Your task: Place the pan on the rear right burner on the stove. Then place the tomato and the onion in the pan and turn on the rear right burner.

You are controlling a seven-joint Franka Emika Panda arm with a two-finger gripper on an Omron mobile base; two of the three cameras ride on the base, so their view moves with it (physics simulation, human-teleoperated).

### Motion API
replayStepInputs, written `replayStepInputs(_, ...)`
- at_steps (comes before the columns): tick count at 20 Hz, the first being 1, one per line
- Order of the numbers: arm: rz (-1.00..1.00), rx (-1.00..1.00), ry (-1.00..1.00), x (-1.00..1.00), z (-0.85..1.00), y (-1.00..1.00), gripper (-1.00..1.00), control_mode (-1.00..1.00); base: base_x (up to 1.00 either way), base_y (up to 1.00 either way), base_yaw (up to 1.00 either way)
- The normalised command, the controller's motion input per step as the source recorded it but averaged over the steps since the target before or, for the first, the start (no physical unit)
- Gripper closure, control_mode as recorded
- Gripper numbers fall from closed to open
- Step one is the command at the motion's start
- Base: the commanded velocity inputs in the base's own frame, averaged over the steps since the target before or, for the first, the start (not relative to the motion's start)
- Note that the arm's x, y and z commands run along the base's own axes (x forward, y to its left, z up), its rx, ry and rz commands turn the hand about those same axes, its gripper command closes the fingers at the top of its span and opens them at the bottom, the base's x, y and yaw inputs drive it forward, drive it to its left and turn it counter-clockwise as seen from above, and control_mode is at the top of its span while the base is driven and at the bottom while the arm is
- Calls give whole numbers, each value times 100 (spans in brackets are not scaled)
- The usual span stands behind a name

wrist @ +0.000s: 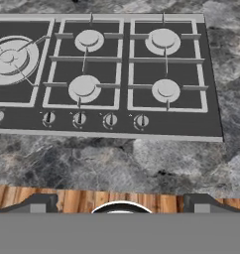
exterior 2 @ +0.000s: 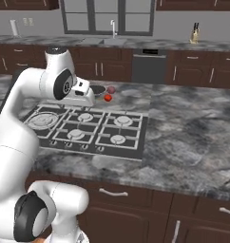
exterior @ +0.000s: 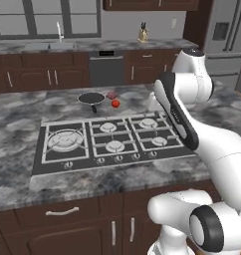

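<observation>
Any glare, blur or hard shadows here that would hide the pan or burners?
Left base view: flat, even light, the pan soft-edged but readable. Right base view: no glare, though the arm covers part of the pan. Hand view: sharpest of the three; stove grates crisp, with only faint shadows.

Hidden in part behind the white arm in the right base view: small round dark frying pan (exterior 2: 99, 89) near the far edge of the grey marbled counter (exterior 2: 193, 123). Cut off at the left edge of the hand view: large multi-ring burner (wrist: 8, 58) of the flat steel-grey gas cooktop (wrist: 211, 130). Too small to read: markings on the row of small round knobs (wrist: 79, 119).
</observation>
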Motion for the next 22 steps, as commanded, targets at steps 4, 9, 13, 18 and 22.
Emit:
replayStepInputs(4, 0, 0, 0, 0, 0, 0, -100, 100, -39, 41, 0)
replayStepInputs(9, 0, 0, 0, 0, 0, 0, -100, 100, -27, 49, 0)
replayStepInputs(13, 0, 0, 0, 0, 0, 0, -100, 100, -24, 70, 0)
replayStepInputs(18, 0, 0, 0, 0, 0, 0, -100, 100, -38, 78, 0)
replayStepInputs(22, 0, 0, 0, 0, 0, 0, -100, 100, -28, 78, 0)
